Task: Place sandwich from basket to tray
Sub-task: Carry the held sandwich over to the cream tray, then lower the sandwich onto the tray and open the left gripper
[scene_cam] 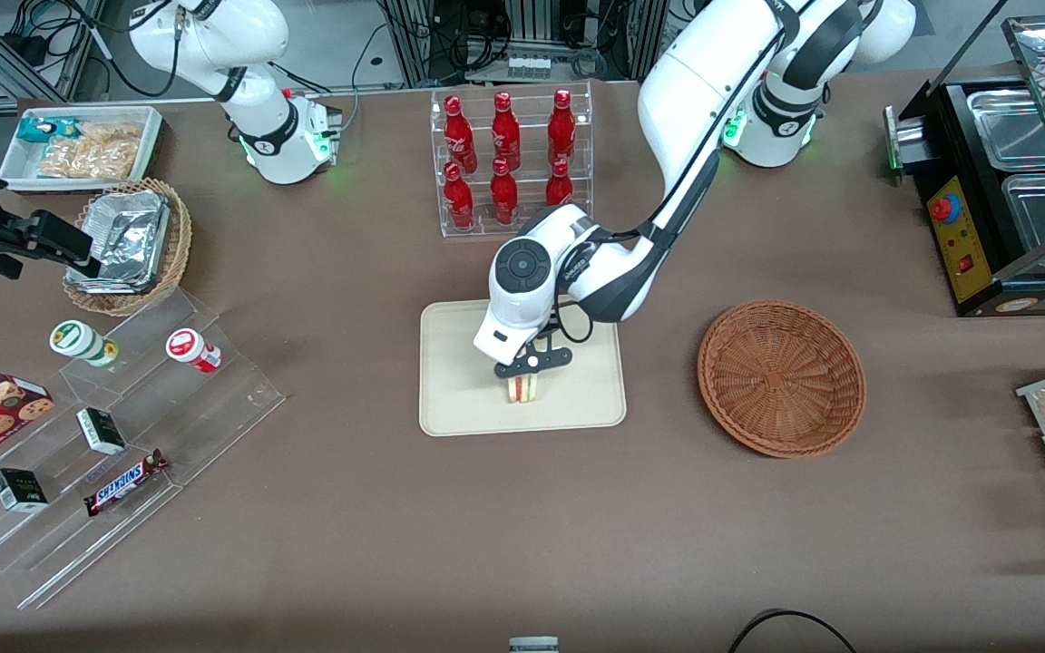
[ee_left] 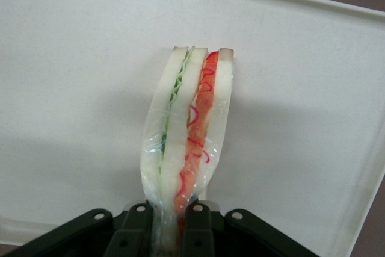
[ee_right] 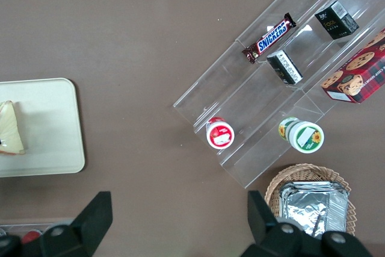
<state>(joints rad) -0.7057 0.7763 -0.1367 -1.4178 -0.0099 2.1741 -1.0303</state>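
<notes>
Fig. — Left arm w/ load over the tray.

Near: tray [scene_cam: 459, 408], cream-beige, rounded corners, low rim, lies mid-table. On or just above its nearer half stands the sandwich [scene_cam: 522, 388], held on edge; contact w/ the tray floor can't be told.

Directly above it: gripper [scene_cam: 532, 370], fingers [ee_left: 198, 224] clamped on the sandwich's upper end. In the wrist view the wedge's long axis runs straight away from the fingers toward the tray floor, layers parallel to the finger faces. Judged: coming move turns on this alone, i.e. jaws part, wedge drops or tips onto the tray; no sideways travel needed.

Sandwich appearance: three pale bread slices, green filling in one seam, red in the other, clear film wrap, pinched narrow at the grip.

Farther, toward the working arm's end: basket [scene_cam: 781, 376], reddish-brown wicker, nothing in it, well apart from the tray.
</notes>
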